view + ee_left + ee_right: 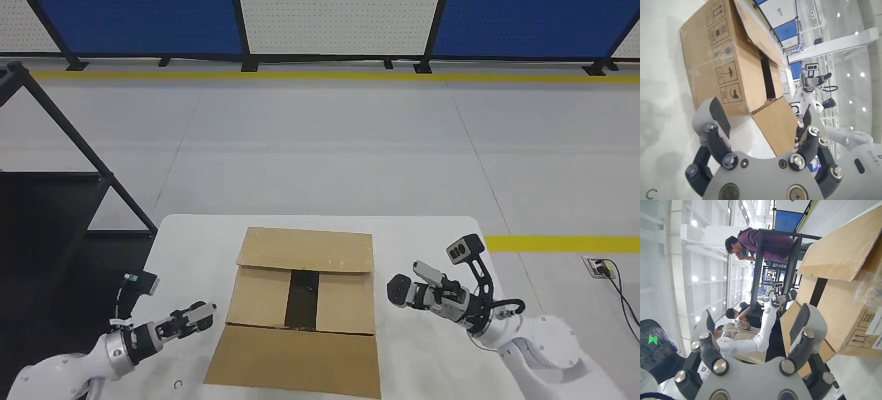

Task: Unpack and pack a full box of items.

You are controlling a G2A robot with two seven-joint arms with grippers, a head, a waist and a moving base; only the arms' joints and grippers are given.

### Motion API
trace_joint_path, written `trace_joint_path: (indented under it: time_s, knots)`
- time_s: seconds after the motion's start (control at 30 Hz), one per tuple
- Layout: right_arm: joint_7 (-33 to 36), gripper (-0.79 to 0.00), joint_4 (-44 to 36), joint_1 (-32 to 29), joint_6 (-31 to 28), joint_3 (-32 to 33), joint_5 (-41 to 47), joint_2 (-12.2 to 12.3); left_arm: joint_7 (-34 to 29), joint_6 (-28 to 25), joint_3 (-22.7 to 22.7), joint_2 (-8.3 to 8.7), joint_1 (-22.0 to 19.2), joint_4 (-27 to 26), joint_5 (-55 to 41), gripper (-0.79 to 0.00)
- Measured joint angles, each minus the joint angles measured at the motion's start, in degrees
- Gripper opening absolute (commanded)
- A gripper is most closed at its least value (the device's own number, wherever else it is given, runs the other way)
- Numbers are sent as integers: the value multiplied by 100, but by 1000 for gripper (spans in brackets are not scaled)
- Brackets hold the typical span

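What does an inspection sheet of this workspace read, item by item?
Surface: white table, under the cardboard box.
Job's things: box with outer flaps spread, inner flaps leaving a dark gap; contents hidden.
Clutter: small C-shaped mark near the left arm; cannot tell what.
Hands: left hand open beside the box; right hand open on the opposite side; neither touches it.
Cables: socket strip and cable on the floor.
Surroundings: black rack, blue partition panels, yellow floor line.

A pale grey floor [330, 140] stretches far behind the white bench [190, 240], crossed by a yellow line [330, 74] in front of blue partition panels [140, 25] and white perforated panels [335, 25]. A black metal rack [60, 215] stands at the left; a second yellow stripe [560, 243] and a floor socket [597, 266] lie at the right.
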Motion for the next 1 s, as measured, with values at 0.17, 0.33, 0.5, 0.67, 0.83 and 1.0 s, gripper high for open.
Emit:
trace_joint_path:
  time_s: [0.17, 0.33, 0.5, 0.67, 0.83, 1.0]
  knots:
    - [-246, 0, 52, -115, 143, 74, 174, -34, 26, -25, 366, -8, -292, 186, 66, 0]
    - [-679, 0, 142, -19, 540, -2, -39, -85, -213, -126, 562, 2, -299, 121, -145, 0]
    - [-956, 0, 265, 285, 1134, -223, -367, -153, -283, -241, 563, 30, -157, -14, -262, 0]
    - [-911, 0, 462, 529, 1245, -367, -342, -234, -101, -325, 351, 69, 57, -160, -427, 0]
    - [-999, 0, 716, 814, 1420, -567, -472, -326, 1, -488, -44, 121, 377, -313, -740, 0]
    - [-907, 0, 928, 1024, 1446, -723, -520, -406, 53, -722, -384, 158, 782, -528, -991, 0]
